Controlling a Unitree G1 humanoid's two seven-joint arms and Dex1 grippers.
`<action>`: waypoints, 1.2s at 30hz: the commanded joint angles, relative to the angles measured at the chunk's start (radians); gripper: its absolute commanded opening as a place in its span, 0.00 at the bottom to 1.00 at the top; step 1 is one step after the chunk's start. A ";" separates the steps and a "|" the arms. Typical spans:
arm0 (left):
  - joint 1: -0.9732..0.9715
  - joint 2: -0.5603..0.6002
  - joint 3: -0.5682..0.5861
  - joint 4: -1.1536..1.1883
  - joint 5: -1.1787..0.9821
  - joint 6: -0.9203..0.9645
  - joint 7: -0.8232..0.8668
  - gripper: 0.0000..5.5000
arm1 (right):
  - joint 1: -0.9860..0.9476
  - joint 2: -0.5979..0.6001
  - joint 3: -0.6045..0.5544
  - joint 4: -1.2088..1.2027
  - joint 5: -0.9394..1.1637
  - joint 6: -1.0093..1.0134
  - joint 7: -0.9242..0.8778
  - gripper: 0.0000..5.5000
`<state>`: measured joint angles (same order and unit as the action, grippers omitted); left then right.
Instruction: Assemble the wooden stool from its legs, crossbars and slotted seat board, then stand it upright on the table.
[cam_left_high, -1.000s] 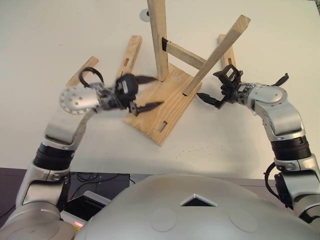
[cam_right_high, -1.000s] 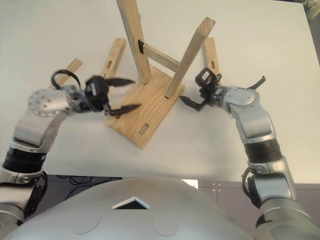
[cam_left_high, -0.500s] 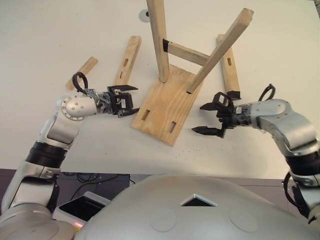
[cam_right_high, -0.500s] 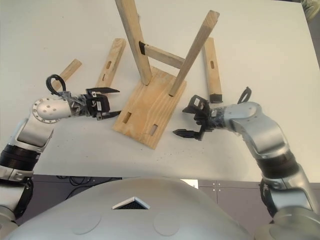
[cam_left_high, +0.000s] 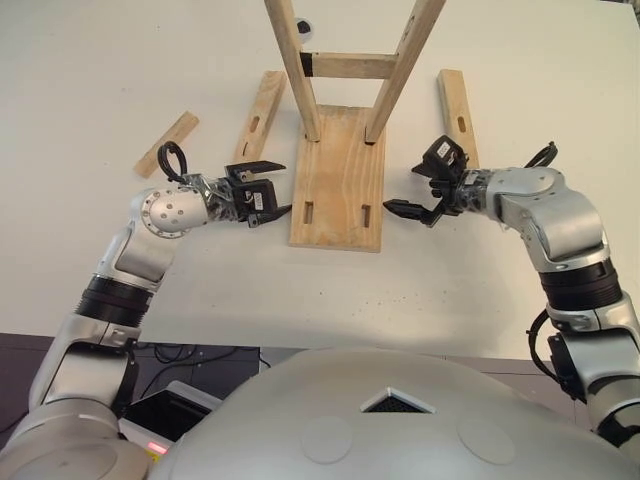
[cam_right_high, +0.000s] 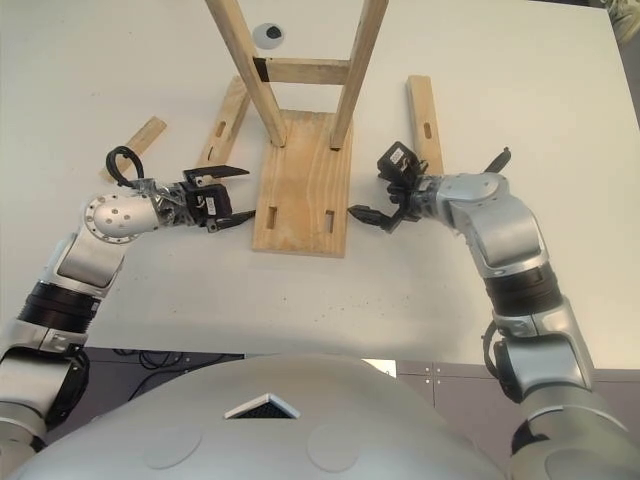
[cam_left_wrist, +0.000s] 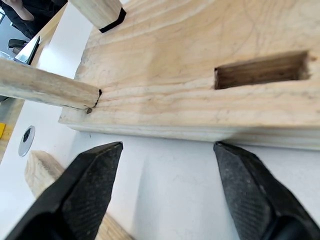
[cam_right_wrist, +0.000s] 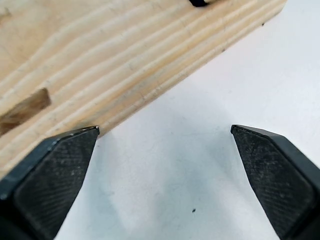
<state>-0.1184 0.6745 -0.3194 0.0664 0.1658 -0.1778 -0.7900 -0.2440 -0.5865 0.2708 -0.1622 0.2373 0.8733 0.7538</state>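
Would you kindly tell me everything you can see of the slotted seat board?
The seat board is a pale rectangular plank of grained wood lying flat on the white table. Two legs stand in its far slots, joined by a crossbar; the two near slots are empty. The open left hand and right hand flank its long edges, neither gripping it.

Upright legs (cam_left_high: 293, 60) cropped at top edge

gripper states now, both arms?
Left gripper: open, empty, beside the seat board.
Right gripper: open, empty, at the board's opposite edge.
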 joint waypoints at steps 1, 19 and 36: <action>0.040 -0.042 0.194 -0.111 -0.202 0.131 0.056 0.61 | -0.014 -0.056 -0.099 -0.081 0.040 0.034 0.008 0.89; -0.054 -0.039 0.598 0.747 -0.456 0.092 -0.058 0.61 | -0.027 -0.060 -0.088 -0.050 0.048 0.017 0.019 0.89; -0.136 -0.077 0.659 0.739 -0.540 -0.045 -0.117 0.23 | -0.051 -0.007 -0.175 -0.036 0.115 -0.010 0.013 0.89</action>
<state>-0.2376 0.6348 0.2801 0.9835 -0.2667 -0.2360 -0.9128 -0.2612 -0.6336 0.1732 -0.1893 0.2860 0.8618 0.7603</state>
